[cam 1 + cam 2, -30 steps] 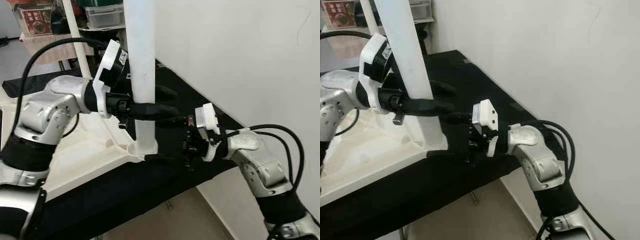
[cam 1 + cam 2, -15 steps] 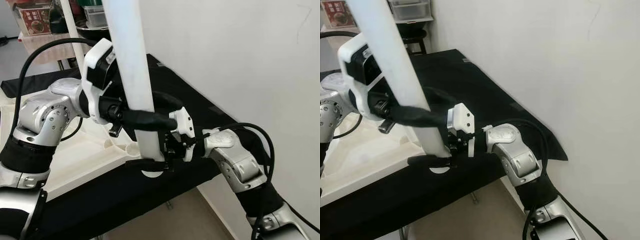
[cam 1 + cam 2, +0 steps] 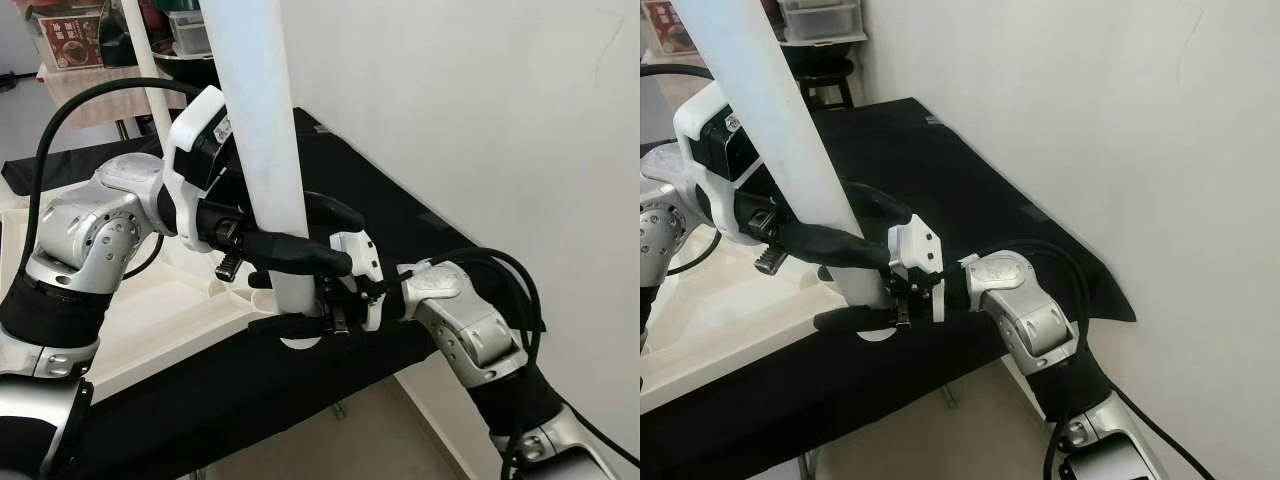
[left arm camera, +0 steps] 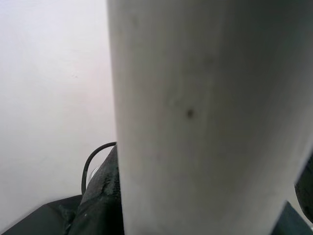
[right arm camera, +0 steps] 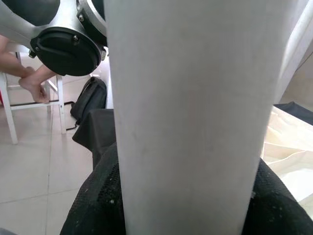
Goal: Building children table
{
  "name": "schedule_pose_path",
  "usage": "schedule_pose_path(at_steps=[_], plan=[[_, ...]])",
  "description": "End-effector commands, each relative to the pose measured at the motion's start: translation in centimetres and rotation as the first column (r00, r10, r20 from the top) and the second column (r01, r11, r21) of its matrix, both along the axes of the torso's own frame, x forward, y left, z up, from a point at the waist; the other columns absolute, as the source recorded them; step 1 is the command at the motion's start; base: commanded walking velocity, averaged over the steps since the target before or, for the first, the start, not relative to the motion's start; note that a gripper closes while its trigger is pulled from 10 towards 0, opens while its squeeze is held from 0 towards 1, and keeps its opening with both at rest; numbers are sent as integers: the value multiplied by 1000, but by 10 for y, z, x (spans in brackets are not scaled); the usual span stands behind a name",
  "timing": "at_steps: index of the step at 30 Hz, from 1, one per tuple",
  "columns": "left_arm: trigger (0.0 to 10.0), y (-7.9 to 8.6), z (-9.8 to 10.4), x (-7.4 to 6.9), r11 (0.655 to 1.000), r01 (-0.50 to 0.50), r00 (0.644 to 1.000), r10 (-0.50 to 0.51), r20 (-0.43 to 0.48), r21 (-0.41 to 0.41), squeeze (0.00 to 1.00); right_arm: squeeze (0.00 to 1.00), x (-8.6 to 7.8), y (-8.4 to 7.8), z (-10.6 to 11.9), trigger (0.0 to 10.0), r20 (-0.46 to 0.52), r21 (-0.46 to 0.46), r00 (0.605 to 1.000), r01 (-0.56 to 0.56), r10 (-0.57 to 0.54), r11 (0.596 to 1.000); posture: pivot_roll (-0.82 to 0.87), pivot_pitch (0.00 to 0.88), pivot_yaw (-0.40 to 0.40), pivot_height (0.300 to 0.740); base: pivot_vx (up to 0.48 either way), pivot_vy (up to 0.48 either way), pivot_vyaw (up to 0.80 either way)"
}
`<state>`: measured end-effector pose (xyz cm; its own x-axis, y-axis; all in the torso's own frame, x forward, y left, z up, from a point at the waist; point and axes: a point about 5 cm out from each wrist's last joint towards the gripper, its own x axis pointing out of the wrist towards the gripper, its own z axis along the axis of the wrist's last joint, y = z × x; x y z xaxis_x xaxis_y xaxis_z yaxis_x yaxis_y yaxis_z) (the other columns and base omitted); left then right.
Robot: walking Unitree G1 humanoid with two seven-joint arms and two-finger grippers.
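Note:
A thick white table leg (image 3: pixel 262 130) stands nearly upright, leaning a little to the left at its top. My left gripper (image 3: pixel 316 236) is shut on the table leg at mid height, black fingers (image 3: pixel 300 255) wrapped round it. My right gripper (image 3: pixel 296 308) is shut on the leg's lower end, one finger (image 3: pixel 283 323) across its front. The leg's round foot (image 3: pixel 299 343) hangs over the black cloth (image 3: pixel 250 390), just off the corner of the upturned white tabletop (image 3: pixel 150 320). In the wrist views the leg (image 4: pixel 205 112) (image 5: pixel 190 112) looms close between the fingers.
A white wall (image 3: pixel 480 120) rises close on the right, past the cloth's edge. A thin white pole (image 3: pixel 150 70) and shelves with boxes (image 3: pixel 70 40) stand at the back left. A person's foot (image 5: pixel 29 83) rests on the rung of a white chair; the chair and a black bag (image 5: pixel 90 98) are on the floor.
The leg's foot has come out of the tabletop's corner and moved forward over the cloth. My right arm has swung in closer under it; both grippers still hold the leg.

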<state>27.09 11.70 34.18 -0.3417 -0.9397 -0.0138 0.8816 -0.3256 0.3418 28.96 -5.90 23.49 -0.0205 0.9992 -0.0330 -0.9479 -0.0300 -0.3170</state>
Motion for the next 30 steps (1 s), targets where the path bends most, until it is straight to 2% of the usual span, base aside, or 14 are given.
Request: schedule_pose_path(at_steps=[1, 3, 4, 5, 12, 14, 15, 18, 23, 26, 27, 28, 29, 30], plan=[[10000, -5, -7, -3, 998, 66, 997, -65, -33, 22, 0, 0, 3, -1, 5, 0, 12, 26, 999, 39, -39, 999, 57, 78, -39, 740, 0, 0, 0], [10000, -5, -6, -2, 998, 56, 997, -55, -49, 18, 0, 0, 4, 0, 4, 0, 12, 25, 999, 46, -46, 999, 57, 78, -39, 740, 0, 0, 0], [10000, -5, -2, 3, 1000, 24, 995, -25, -97, -7, 855, 0, 5, 0, 3, 0, 12, 30, 998, 61, -62, 998, 56, 78, -38, 740, 0, 0, 0], [10000, -4, 4, 9, 998, -38, 993, 31, -115, -56, 1000, 0, 8, 0, 3, 0, 12, 42, 995, 94, -95, 995, 57, 79, -39, 740, 0, 0, 0], [10000, 17, 26, 25, 944, -234, 968, 205, -142, -233, 1000, 0, 24, -7, 7, 0, -20, 129, 964, 266, -266, 955, 61, 83, -37, 740, 0, 0, 0], [10000, 30, 33, 29, 907, -304, 951, 273, -141, -292, 1000, 0, 32, -14, 8, 0, -46, 169, 938, 345, -342, 923, 62, 86, -39, 740, 0, 0, 0], [10000, 46, 41, 32, 848, -390, 921, 363, -144, -358, 1000, 0, 41, -22, 9, 0, -89, 208, 896, 444, -435, 872, 61, 88, -39, 740, 0, 0, 0], [10000, 55, 44, 33, 814, -432, 901, 407, -149, -388, 1000, 0, 46, -27, 10, 0, -112, 225, 872, 490, -477, 842, 62, 89, -40, 740, 0, 0, 0], [10000, 105, 59, 33, 518, -653, 732, 620, -283, -552, 1000, 0, 72, -55, 10, 0, -266, 310, 669, 741, -694, 595, 72, 97, -43, 740, 0, 0, 0], [10000, 109, 58, 32, 485, -674, 708, 639, -300, -558, 1000, 0, 74, -57, 10, 0, -282, 316, 644, 763, -711, 564, 72, 97, -43, 740, 0, 0, 0], [10000, 113, 52, 33, 434, -711, 670, 657, -347, -553, 1000, 0, 75, -59, 10, 0, -305, 326, 623, 779, -720, 536, 75, 97, -44, 740, 0, 0, 0], [10000, 113, 38, 37, 368, -779, 592, 699, -401, -507, 1000, 0, 76, -59, 9, 10000, -330, 339, 606, 791, -723, 509, 77, 97, -44, 740, 0, 0, 0], [10000, 110, 20, 42, 314, -841, 508, 741, -439, -441, 1000, 0, 76, -58, 9, 10000, -352, 349, 595, 800, -723, 489, 77, 96, -45, 740, 0, 0, 0], [10000, 107, 3, 44, 272, -882, 440, 766, -468, -384, 847, 0, 75, -57, 8, 10000, -368, 356, 589, 804, -719, 476, 78, 96, -46, 740, 0, 0, 0]])
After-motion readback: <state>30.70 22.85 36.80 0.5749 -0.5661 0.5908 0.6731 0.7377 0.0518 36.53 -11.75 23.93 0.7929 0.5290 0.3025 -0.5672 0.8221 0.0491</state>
